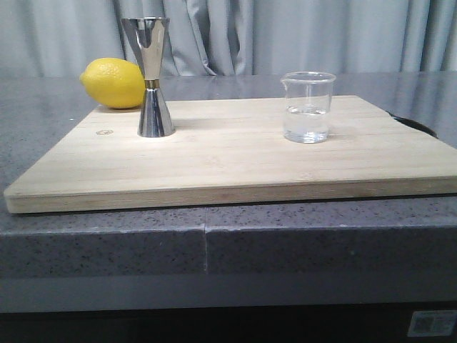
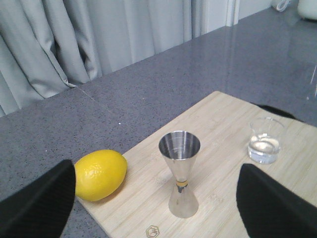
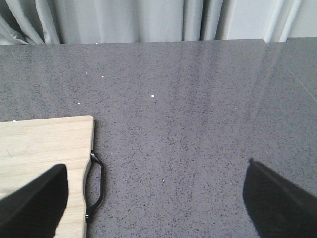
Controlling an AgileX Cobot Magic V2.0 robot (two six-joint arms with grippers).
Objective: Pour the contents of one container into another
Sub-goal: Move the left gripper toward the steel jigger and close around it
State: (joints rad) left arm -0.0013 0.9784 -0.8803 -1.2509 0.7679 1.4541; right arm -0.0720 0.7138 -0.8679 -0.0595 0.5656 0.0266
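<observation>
The clear glass beaker [image 1: 308,107] stands upright on the right half of the wooden board [image 1: 235,164], with clear liquid in its lower part; the left wrist view also catches the beaker [image 2: 266,141]. The steel jigger [image 1: 151,77] with its gold waist band stands upright on the board's left, empty inside as the jigger [image 2: 181,172] shows from above. My left gripper [image 2: 158,210] is open, hovering above and in front of the jigger, touching nothing. My right gripper [image 3: 156,203] is open over bare counter beyond the board's right end. Neither gripper shows in the front view.
A yellow lemon [image 1: 114,83] lies on the board's back left corner, close to the jigger. The board's black handle [image 3: 95,186] sticks out at its right end. The grey speckled counter [image 3: 188,99] runs back to a curtain [image 1: 285,36].
</observation>
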